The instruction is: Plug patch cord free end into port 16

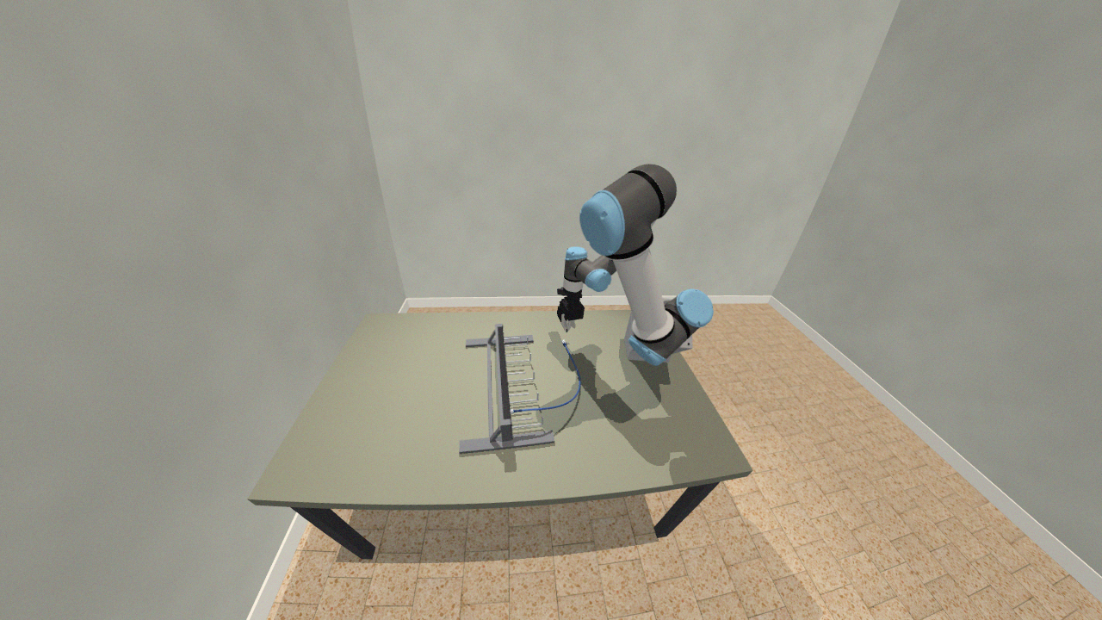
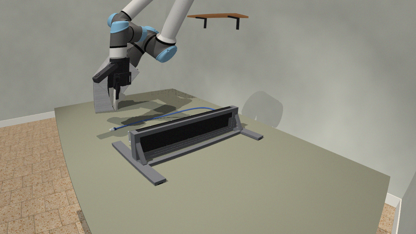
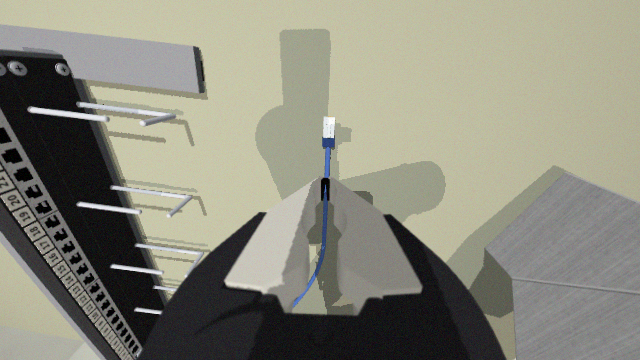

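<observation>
The blue patch cord [image 2: 162, 115] lies on the table behind the grey rack [image 2: 186, 130]. Its free plug [image 2: 111, 129], white-tipped, rests on the table near the rack's left end. In the wrist view the plug [image 3: 325, 129] lies straight beyond my fingertips, with the cord [image 3: 327, 160] running back under them. My gripper [image 3: 325, 179] [image 2: 115, 106] [image 1: 566, 327] is shut and empty, hovering above the cord a short way behind the plug; in the top and exterior views it hangs point-down above the table. The numbered port panel [image 3: 45, 200] is at the left of the wrist view, with port 16 [image 3: 70, 259] open.
Thin metal cable-guide bars [image 3: 150, 200] stick out of the rack's port side toward the cord. The arm's grey base block [image 3: 575, 260] stands to the right of the gripper. A wooden shelf [image 2: 218, 16] hangs on the far wall.
</observation>
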`<state>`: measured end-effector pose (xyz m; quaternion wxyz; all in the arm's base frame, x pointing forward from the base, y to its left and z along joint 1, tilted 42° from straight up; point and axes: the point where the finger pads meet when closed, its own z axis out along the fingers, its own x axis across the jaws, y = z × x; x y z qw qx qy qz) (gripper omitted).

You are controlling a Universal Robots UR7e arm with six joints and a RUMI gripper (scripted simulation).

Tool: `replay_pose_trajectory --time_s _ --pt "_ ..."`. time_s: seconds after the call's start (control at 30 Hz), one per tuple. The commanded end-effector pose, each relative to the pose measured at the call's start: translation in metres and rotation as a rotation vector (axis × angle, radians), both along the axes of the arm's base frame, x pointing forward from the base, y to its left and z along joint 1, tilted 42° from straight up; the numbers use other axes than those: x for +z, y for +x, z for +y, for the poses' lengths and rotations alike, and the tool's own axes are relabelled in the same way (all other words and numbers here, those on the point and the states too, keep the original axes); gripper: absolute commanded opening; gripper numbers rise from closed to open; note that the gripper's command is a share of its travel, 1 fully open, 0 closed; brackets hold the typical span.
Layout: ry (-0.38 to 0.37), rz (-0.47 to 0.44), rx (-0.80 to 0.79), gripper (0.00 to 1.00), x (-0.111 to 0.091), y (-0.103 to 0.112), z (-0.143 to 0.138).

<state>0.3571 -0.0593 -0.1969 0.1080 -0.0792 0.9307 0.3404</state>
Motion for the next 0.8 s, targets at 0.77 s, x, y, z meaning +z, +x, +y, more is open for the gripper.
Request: replay_pose_trajectory --time_s 0.77 --pt "0.003 0.023 -0.020 0.00 -0.0009 -0.0013 -0.0002"
